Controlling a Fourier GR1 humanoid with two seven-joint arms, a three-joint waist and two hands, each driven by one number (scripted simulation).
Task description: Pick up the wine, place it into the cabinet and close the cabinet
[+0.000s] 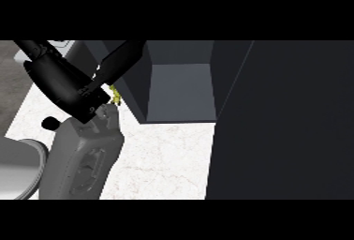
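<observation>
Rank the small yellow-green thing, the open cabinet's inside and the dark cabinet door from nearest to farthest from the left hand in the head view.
1. Yellow-green thing, right beside the left hand.
2. Cabinet's inside, further right.
3. Cabinet door, far right.

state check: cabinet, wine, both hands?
cabinet: open, inside shows nothing
cabinet door: swung open, at view's right
wine: not seen; only a yellow-green bit by the hand
left robot hand: raised by cabinet's left wall, fingers unclear
right robot hand: out of view
</observation>
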